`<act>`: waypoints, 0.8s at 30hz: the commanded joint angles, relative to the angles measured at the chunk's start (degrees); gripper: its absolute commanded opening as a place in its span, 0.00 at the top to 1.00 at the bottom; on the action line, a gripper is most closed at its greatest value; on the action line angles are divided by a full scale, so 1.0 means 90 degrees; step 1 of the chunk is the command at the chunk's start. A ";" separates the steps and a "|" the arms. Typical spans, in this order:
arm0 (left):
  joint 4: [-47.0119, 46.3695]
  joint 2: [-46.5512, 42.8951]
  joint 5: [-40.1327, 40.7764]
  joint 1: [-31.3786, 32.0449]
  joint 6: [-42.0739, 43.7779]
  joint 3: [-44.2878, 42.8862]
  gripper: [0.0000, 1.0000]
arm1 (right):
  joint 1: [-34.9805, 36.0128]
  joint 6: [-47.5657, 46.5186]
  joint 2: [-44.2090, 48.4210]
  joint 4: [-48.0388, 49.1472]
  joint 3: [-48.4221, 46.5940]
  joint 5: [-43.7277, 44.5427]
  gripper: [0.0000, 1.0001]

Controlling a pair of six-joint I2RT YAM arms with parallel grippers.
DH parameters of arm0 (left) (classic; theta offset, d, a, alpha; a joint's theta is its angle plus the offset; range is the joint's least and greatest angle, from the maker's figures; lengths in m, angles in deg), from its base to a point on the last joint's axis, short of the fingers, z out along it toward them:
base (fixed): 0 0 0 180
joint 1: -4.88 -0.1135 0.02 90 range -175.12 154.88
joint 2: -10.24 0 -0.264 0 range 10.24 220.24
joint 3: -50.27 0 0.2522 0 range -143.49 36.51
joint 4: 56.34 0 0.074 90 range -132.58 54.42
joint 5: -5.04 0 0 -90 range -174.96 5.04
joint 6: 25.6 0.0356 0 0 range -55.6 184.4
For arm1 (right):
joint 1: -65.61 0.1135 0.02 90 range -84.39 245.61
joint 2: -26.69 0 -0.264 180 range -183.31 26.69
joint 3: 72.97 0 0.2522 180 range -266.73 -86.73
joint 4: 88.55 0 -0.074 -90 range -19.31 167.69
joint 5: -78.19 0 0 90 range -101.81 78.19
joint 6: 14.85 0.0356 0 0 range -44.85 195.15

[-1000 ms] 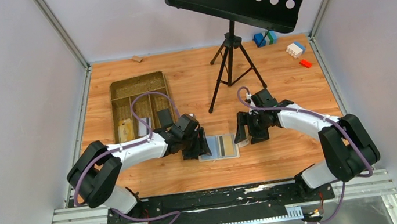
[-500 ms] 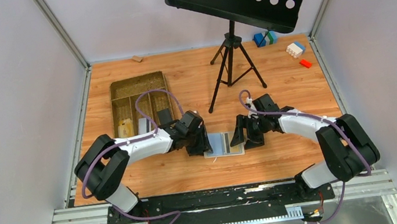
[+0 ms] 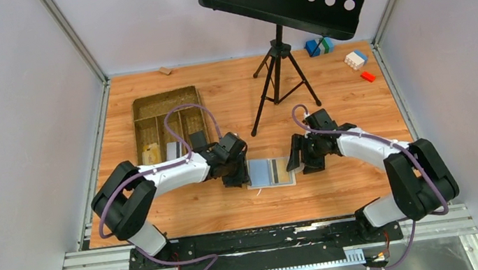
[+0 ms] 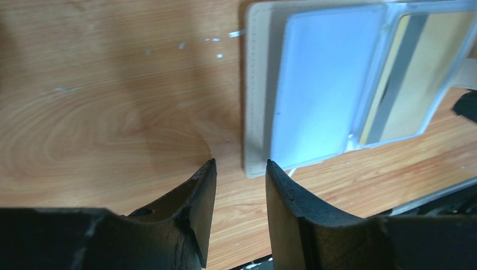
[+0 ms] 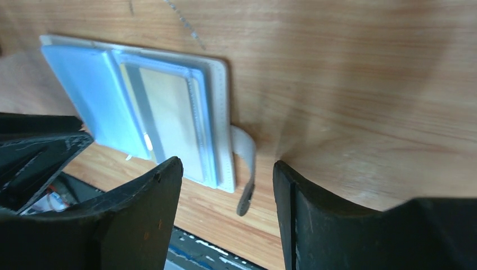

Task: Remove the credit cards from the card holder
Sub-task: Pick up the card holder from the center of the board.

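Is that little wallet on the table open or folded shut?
Open: the card holder lies spread flat, light blue inside up, closure tab loose.

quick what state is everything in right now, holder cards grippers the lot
cream-beige folding card holder: open flat on the wooden table, light blue inside up
pale closure tab: unfastened, lying loose
flat plastic card with a grey stripe: inside the holder, not out
left gripper: open, empty, at the holder's edge
right gripper: open, empty, by the tab
black music stand: upright on its tripod
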 commanded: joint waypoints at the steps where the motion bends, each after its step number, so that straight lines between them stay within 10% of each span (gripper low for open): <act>1: 0.0769 -0.0221 0.0601 0.0005 0.0330 -0.0020 0.55 | -0.0043 -0.0392 0.0213 -0.0340 -0.0277 0.0805 0.41; 14: -0.0186 -0.0276 -0.0100 0.0005 0.0230 0.0049 0.47 | -0.0043 -0.0565 0.0583 -0.0543 -0.0450 0.0360 0.99; 24: 0.0014 -0.0575 0.0791 0.0895 0.1272 -0.0796 0.41 | -0.0053 -0.0485 0.0913 -0.0838 -0.0532 -0.0347 1.00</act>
